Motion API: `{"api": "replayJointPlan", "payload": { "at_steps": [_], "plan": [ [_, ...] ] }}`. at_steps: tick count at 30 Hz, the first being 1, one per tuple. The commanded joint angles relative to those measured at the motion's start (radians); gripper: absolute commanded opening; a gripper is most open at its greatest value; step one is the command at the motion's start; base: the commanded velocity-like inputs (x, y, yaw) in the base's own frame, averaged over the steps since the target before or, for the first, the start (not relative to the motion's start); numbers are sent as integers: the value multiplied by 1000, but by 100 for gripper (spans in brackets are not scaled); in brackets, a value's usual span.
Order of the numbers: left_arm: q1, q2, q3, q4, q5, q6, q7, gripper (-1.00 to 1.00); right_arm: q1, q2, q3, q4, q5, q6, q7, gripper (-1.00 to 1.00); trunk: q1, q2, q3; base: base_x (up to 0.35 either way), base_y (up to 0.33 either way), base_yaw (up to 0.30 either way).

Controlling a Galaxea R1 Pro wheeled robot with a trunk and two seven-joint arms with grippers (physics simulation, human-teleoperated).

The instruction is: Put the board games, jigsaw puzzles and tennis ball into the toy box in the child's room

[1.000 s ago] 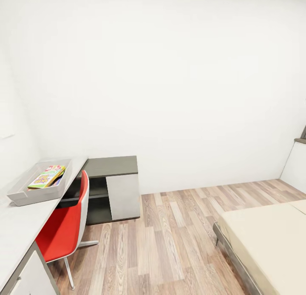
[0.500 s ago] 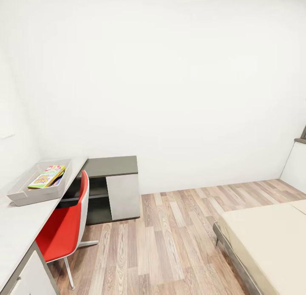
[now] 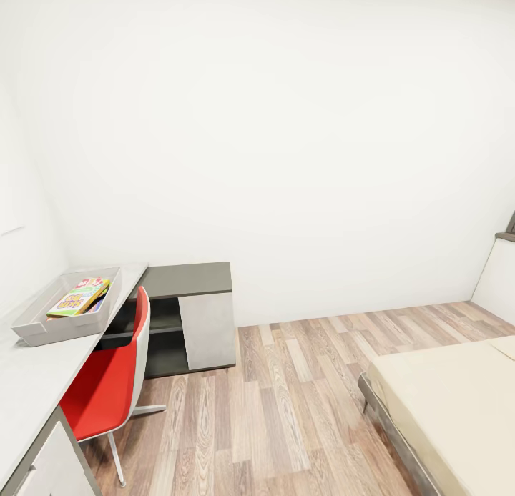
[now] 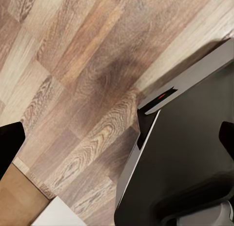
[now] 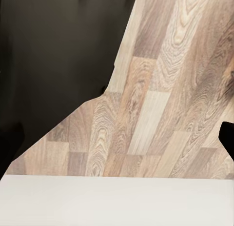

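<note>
The toy box (image 3: 44, 330) is sitting at the far left of the head view, on the pale top of the L-shaped table (image 3: 36, 382). It is holding a yellow-green-red board game (image 3: 77, 299), lying flat with its long axis running away from the camera. A red chair (image 3: 107, 389) is standing just beside the table edge, between the robot and the box. Wood floor (image 3: 286, 396) is occupying the middle. The bed (image 3: 458, 403) is lying at the right, and its visible mattress is carrying no toy.

The box is lying to the robot's left, so the left arm is probably the nearer one.

In the wrist views, both cameras are pointing down at floor and the robot's dark base (image 4: 185, 167). The left gripper (image 4: 117, 140) and right gripper (image 5: 117, 140) are showing dark fingertips set wide apart, gripping nothing.
</note>
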Motion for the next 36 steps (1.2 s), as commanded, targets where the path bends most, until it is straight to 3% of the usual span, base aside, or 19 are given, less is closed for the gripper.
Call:
{"api": "replayJointPlan", "payload": {
  "at_steps": [1, 36],
  "plan": [
    [1, 0, -6, -1, 11, -3, 2, 100, 0, 0, 7, -2, -6, 4, -6, 100, 0, 0, 0, 0, 0, 0],
    [1, -1, -6, 0, 10, -3, 2, 100, 0, -1, 7, -1, -6, 3, -6, 100, 0, 0, 0, 0, 0, 0]
  ]
}}
